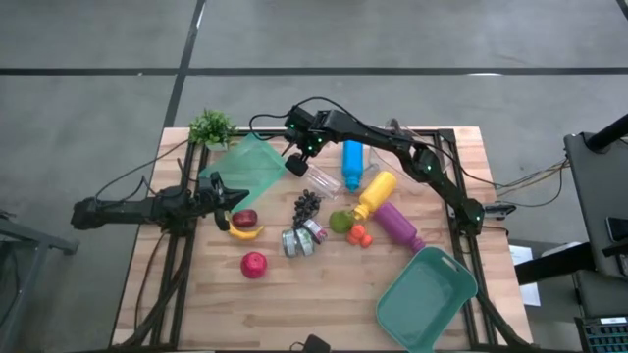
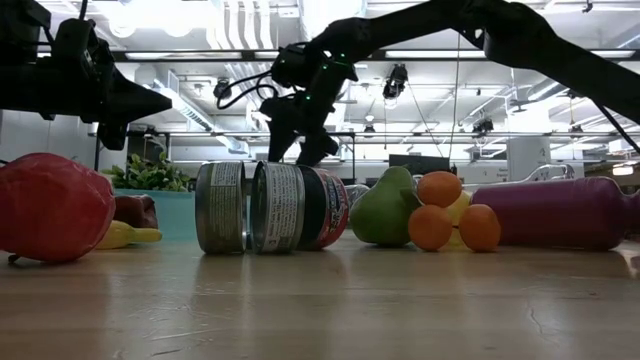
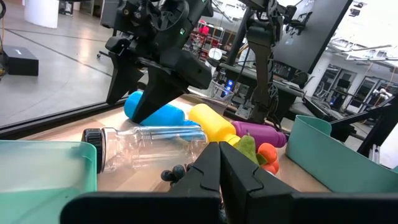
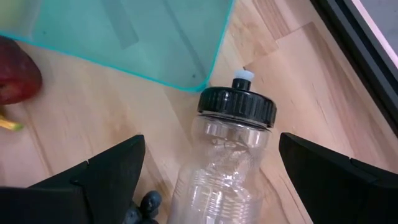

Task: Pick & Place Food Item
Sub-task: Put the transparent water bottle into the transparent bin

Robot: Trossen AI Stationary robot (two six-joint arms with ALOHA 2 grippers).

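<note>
High: your right gripper [image 1: 297, 162] wide open, empty, over clear bottle [image 1: 324, 180]; grapes [image 1: 308, 205] at its 5 o'clock. Left gripper [image 1: 228, 195] shut, empty.
Right wrist: bottle [image 4: 230, 155] sits between fingers. Risk: you grab bottle, not food, if you descend here.

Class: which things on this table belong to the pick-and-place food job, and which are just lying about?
Job: red apple, banana, grapes, pear, oranges, cans, far teal bin, near teal bin.
Lying about: clear bottle, blue bottle, yellow bottle, purple bottle, plant.
</note>
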